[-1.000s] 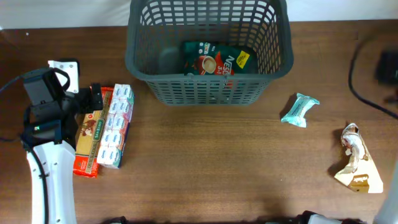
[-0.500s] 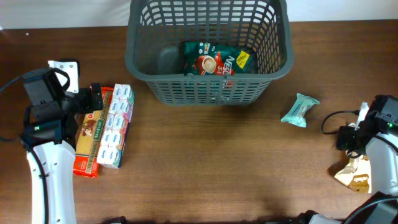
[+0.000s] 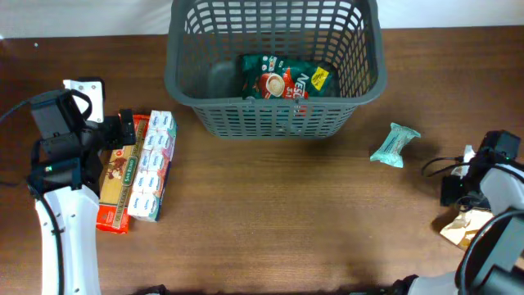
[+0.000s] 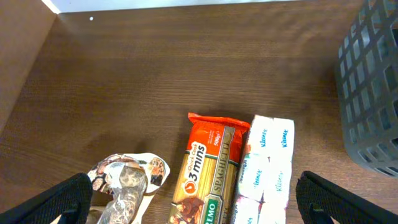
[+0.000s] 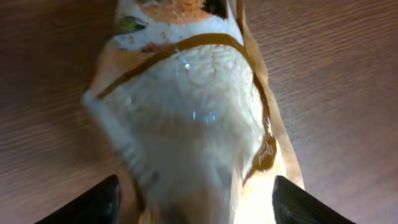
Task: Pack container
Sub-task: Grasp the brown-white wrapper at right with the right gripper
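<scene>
Right tool (image 5: 196, 202) shifted, apart, tan bag (image 5: 186, 93) between; left tool (image 4: 205, 200) apart over orange pack (image 4: 208, 171) marked "3 mins SPAGHETTI".

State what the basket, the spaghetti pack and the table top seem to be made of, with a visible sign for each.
Basket: moulded plastic, matt dark grey; uniform lattice slots, thick rolled rim.
Spaghetti pack: thin printed plastic film, slightly glossy; crimped end.
Table top: wood or wood-look laminate, satin brown; long grain streaks fit either.

Left claw (image 4: 198, 204) spread wide; right claw (image 5: 198, 204) spread, pointing down.
</scene>
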{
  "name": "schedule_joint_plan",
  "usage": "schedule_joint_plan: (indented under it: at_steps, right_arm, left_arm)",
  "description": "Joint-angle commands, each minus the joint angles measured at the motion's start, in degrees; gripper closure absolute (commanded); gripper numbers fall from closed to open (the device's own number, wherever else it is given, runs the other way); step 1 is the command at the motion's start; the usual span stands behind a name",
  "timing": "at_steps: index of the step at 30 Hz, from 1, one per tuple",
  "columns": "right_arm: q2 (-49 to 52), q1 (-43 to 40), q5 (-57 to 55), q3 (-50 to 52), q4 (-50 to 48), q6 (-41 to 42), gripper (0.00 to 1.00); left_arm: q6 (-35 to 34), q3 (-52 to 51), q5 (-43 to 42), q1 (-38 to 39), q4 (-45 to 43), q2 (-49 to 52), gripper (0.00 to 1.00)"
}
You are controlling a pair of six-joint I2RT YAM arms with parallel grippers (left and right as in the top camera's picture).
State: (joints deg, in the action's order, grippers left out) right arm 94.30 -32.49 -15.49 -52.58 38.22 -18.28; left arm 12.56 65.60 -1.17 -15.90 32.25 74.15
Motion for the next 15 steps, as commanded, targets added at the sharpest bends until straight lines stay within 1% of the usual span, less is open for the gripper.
schedule_joint_plan:
  at_steps: [1, 3, 4, 6, 10, 13, 15]
  right_arm:
    - [3.3, -0.3, -3.4, 0.3, -1.2, 0.8, 0.37]
    - [4.8, -0.3, -3.7, 0.3, -1.5, 1.4, 0.57]
    - [6.1, -0.3, -4.6, 0.3, -1.5, 2.9, 0.72]
    - [7.5, -0.3, -5.2, 0.3, -1.4, 5.5, 0.96]
    - [7.6, -0.1, -4.0, -0.7, -1.4, 9.6, 0.96]
    - [6.4, 0.3, 2.3, -4.7, 0.9, 11.3, 0.96]
    - [4.7, 0.8, 7.1, -10.2, 4.6, 12.4, 0.96]
  left_arm:
    - [-0.5, 0.9, -0.8, -0.3, 0.0, 0.2, 0.01]
    - [-0.5, 0.9, -0.8, -0.3, 0.0, 0.2, 0.01]
    - [-0.5, 0.9, -0.8, -0.3, 0.0, 0.2, 0.01]
    - [-0.5, 0.9, -0.8, -0.3, 0.0, 0.2, 0.01]
    - [-0.5, 0.9, -0.8, -0.3, 0.0, 0.2, 0.01]
    - [-0.5, 0.9, -0.8, -0.3, 0.0, 0.2, 0.01]
    - [-0.5, 0.9, -0.8, -0.3, 0.0, 0.2, 0.01]
